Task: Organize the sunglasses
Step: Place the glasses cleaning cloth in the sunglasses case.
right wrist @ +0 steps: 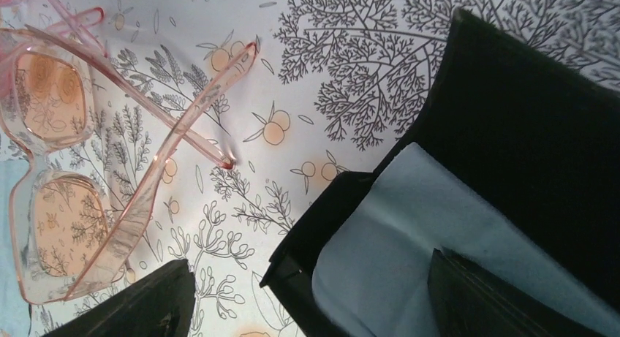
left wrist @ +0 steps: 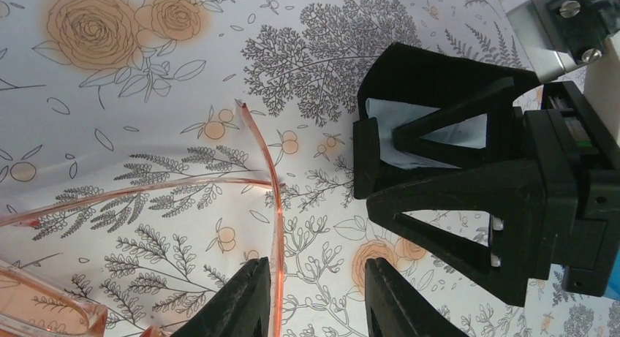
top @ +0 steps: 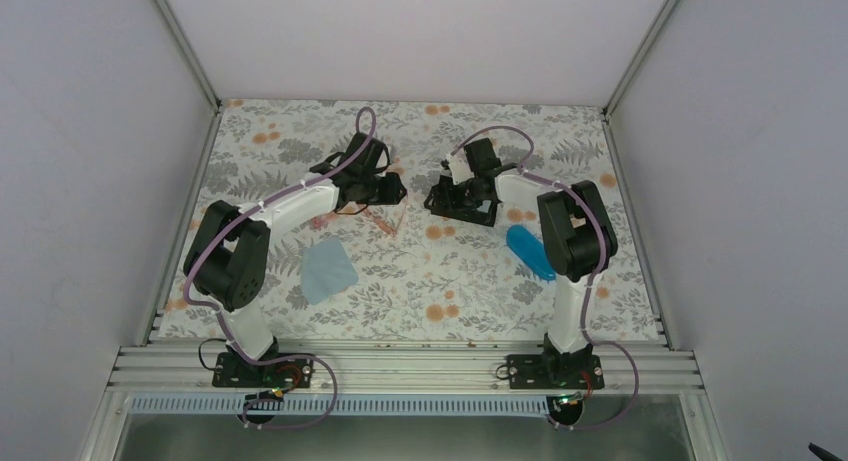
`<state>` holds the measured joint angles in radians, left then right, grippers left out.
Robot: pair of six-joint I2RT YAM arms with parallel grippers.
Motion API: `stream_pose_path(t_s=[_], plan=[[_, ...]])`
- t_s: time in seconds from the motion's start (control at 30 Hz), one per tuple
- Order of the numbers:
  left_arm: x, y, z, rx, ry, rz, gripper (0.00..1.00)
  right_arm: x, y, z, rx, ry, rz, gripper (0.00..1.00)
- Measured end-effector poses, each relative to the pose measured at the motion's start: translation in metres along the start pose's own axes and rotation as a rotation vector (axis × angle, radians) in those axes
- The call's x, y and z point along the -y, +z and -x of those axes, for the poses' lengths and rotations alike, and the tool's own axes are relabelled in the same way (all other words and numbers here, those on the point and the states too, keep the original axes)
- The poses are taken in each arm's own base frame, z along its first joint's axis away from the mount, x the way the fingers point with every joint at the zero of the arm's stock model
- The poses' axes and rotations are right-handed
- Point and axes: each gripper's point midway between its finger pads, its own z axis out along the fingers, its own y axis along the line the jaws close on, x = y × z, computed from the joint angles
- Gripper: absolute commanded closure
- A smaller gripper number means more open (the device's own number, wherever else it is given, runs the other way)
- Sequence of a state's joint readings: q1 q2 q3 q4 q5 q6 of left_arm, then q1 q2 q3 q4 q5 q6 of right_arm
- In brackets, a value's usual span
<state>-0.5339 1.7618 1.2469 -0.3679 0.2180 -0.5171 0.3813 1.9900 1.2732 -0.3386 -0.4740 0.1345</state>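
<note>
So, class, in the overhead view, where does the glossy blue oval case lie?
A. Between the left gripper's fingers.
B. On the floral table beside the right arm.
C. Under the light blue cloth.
B: the glossy blue oval case lies on the floral table beside the right arm.

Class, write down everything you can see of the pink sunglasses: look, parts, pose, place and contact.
The sunglasses are a slim pair in what looks like clear pink-red plastic, with squarish pink-orange tinted lenses and thin arms. They sit on the floral table cover, with the arms half folded and crossing each other. One arm shows between the fingers of the left gripper in its wrist view, but lies well below them. It is not pinched.
</note>
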Motion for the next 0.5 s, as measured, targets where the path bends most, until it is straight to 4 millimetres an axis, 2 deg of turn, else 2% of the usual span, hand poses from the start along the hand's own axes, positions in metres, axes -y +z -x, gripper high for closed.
stream_pose_path(t_s=[0.33,0.5], plan=[[-0.007,0.004,-0.011,-0.021,-0.006,0.012,0.66,-0.002,0.004,-0.002,-0.010,-0.004,0.007,0.14],[-0.009,-0.002,-0.011,-0.007,-0.018,0.012,0.63,-0.007,-0.003,0.005,0.017,0.002,-0.019,0.15]])
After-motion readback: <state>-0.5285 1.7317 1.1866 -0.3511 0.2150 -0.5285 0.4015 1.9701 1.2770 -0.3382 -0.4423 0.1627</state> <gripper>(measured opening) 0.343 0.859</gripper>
